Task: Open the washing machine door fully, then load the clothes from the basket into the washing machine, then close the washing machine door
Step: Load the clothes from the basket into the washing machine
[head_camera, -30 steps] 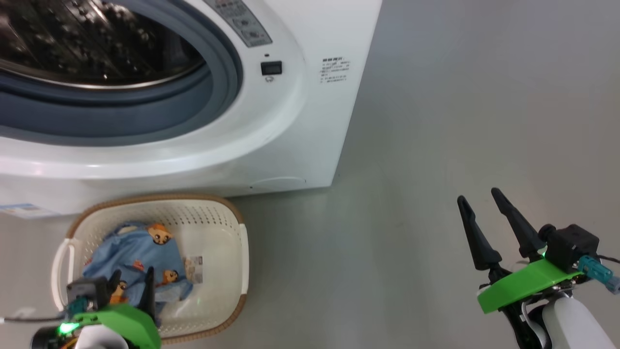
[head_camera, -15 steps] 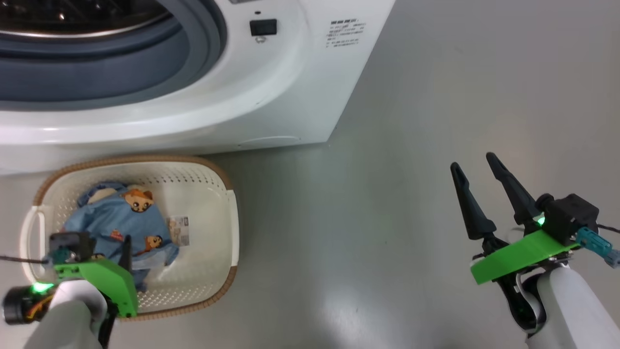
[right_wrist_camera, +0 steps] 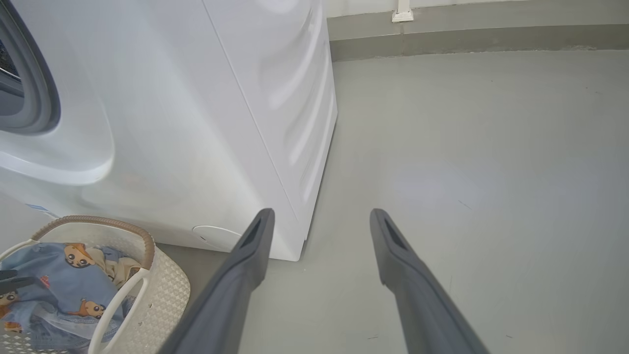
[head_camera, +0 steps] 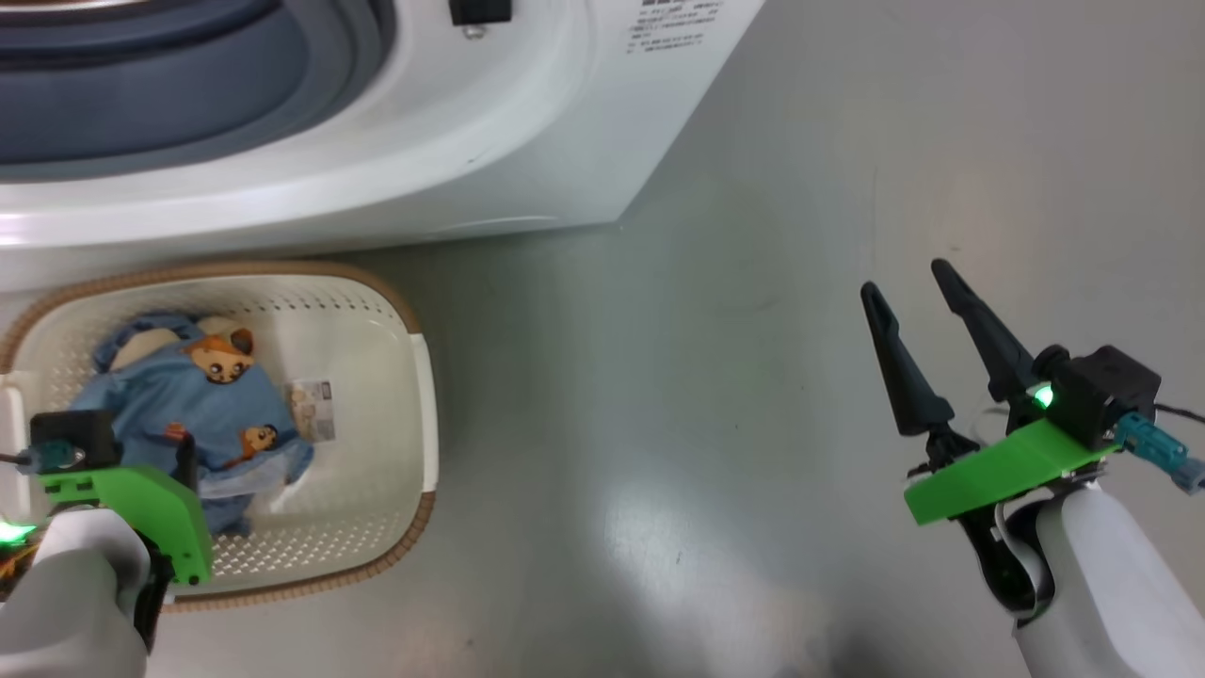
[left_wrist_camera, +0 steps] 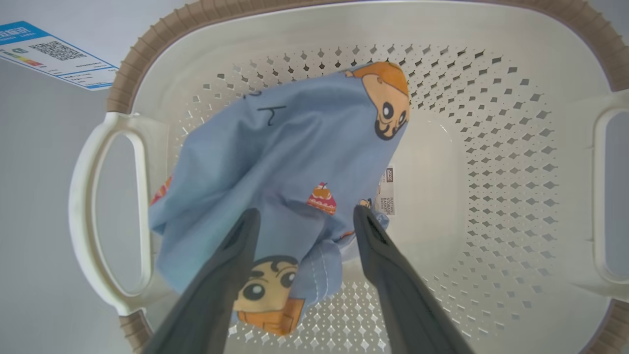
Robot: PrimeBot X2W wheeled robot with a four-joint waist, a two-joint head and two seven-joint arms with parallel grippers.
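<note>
Left claw [left_wrist_camera: 305, 211] open over clothes [left_wrist_camera: 275, 147] in basket [left_wrist_camera: 516, 172], head view lower left, right claw [head_camera: 902, 277] open above floor [head_camera: 715, 377], lower right

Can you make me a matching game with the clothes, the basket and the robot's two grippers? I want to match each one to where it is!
Column one:
1. clothes
2. basket
3. left gripper
4. right gripper

Column two:
A. open, above the grey floor
B. lying inside the basket
C. open, over the clothes
D. on the floor in front of the washing machine

Right pairs: 1-B, 2-D, 3-C, 4-A.
</note>
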